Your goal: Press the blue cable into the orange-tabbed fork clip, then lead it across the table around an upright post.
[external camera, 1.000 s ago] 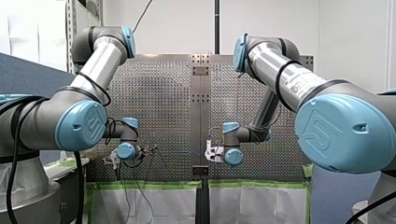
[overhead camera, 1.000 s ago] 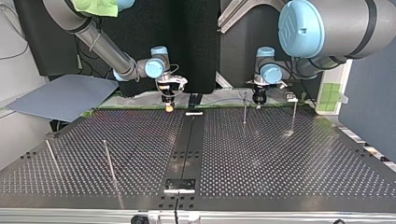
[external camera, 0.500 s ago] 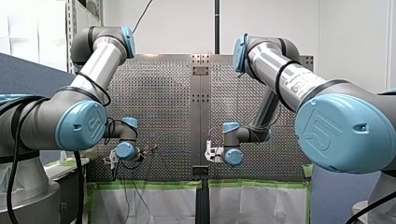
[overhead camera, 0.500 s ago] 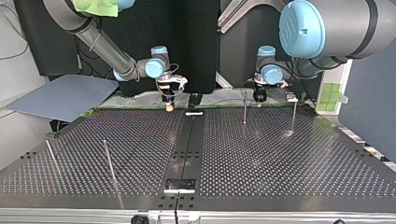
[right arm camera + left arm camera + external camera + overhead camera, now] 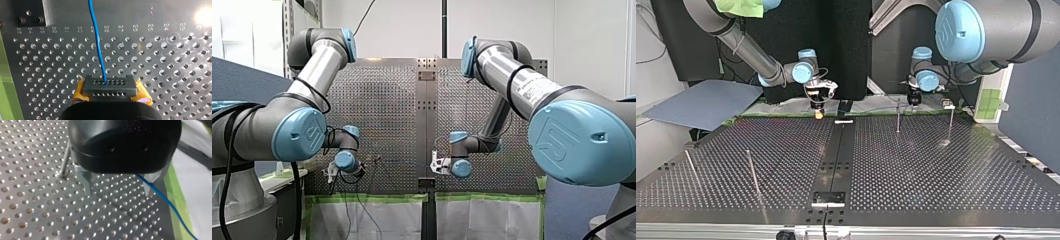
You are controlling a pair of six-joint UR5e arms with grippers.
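Note:
The thin blue cable (image 5: 96, 37) runs out ahead of my right gripper (image 5: 107, 83), whose yellow-padded fingers are shut on it just above the perforated table (image 5: 175, 75). In the top view that gripper (image 5: 819, 114) hangs at the far edge, left of the middle. My left gripper (image 5: 117, 193) stands open above the plate, its metal fingers (image 5: 86, 185) wide apart with nothing between them. The cable (image 5: 162, 197) passes close beside one finger. An upright post (image 5: 65, 157) stands just beside the other finger. In the top view my left gripper (image 5: 914, 104) hangs behind that post (image 5: 898, 116).
Another post (image 5: 950, 125) stands to the right of the first in the top view, and two more posts (image 5: 752, 171) lean at the near left. A dark centre strip (image 5: 837, 155) divides the plate. Green tape (image 5: 175, 202) edges the table.
My left gripper has opened and lifted a little away from the plate near the post. My right gripper has stayed put, still shut on the cable.

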